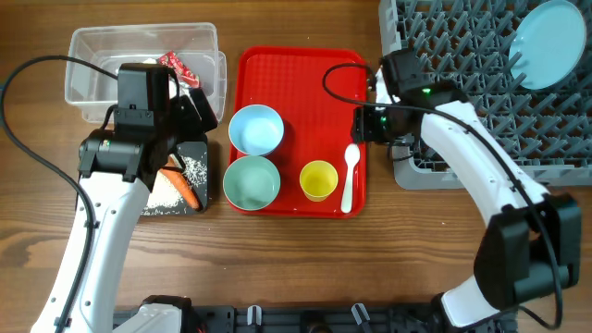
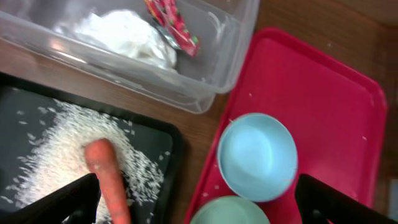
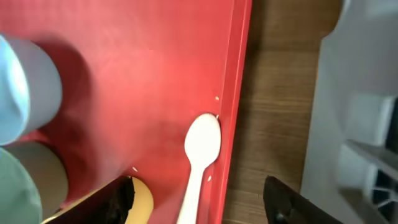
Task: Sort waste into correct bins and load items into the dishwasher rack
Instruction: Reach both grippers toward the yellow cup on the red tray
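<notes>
White plastic spoon (image 3: 202, 143) on red tray (image 3: 143, 74), untouched between wide-spread right claw (image 3: 198, 190). Left claw (image 2: 196, 186) released wide, empty, above carrot (image 2: 106, 171) in black tray (image 2: 165, 134).

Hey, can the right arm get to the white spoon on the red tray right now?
Probably yes. The right hand hangs open just above the white spoon, a finger on each side, and nothing covers it. The spoon lies right beside the raised right rim of the red tray, which might crowd one finger.
</notes>
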Robot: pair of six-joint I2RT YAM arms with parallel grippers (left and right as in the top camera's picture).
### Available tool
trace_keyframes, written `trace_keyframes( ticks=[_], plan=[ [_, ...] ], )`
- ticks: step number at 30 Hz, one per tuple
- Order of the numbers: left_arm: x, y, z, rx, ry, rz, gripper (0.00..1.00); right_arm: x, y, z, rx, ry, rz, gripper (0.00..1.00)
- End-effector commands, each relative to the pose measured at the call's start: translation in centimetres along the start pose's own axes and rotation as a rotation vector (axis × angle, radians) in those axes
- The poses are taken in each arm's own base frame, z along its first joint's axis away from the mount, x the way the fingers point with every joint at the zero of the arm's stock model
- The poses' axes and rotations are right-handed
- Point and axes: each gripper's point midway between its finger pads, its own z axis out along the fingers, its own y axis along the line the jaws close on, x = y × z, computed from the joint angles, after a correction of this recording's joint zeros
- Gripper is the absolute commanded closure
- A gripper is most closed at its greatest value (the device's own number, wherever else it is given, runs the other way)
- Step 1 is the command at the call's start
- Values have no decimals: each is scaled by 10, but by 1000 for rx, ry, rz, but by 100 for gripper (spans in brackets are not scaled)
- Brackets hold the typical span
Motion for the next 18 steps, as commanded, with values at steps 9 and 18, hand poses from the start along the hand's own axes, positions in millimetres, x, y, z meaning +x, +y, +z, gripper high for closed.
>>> trace_keyframes(
  ticks=[9,18],
  plan=[
    [95,-143,29,471,307,322,4,-35,-28,-36,-12,-146,75,27],
    [203,-160,89,389,579,510,25,-43,-51,-46,-56,-166,134,27]
  ],
)
